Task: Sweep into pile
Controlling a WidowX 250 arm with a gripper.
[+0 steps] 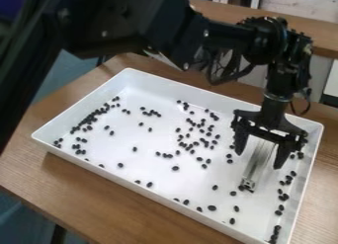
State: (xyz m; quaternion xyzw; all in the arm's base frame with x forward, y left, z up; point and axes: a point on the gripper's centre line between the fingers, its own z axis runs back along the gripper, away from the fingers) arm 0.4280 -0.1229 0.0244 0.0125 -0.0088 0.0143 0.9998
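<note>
Scattered beans (pixel 175 168) in a white tray (pixel 151 142), with the claw (pixel 258 160) over the tray's right-hand part. Sweeping is, by judgement, at an early or partial stage: you have no single pile, only loose groupings. A dense, slanting band of dark beans lies along the tray's left side; a looser cluster occupies the middle, just left of the claw; a thin line follows the right wall toward the near corner. Single beans lie between these groups and along the near edge. Left for you, it seems, is to bring the band, the cluster, the line and the strays together in one place. The arm (pixel 132 20) enters from the upper left, crosses above the far part of the tray and ends in a wrist (pixel 280 80) from which the claw hangs, pointing down. Its two fingers stand well apart, one on either side of a narrow, pale strip (pixel 257 164), presumably the sweeping tool. You can see a gap between the strip and each finger, so the claw appears open, with nothing pinched between its tips. The strip's lower end is near a few beans; whether it touches them, you cannot tell. The tray rests on a wooden surface (pixel 99 203).
</note>
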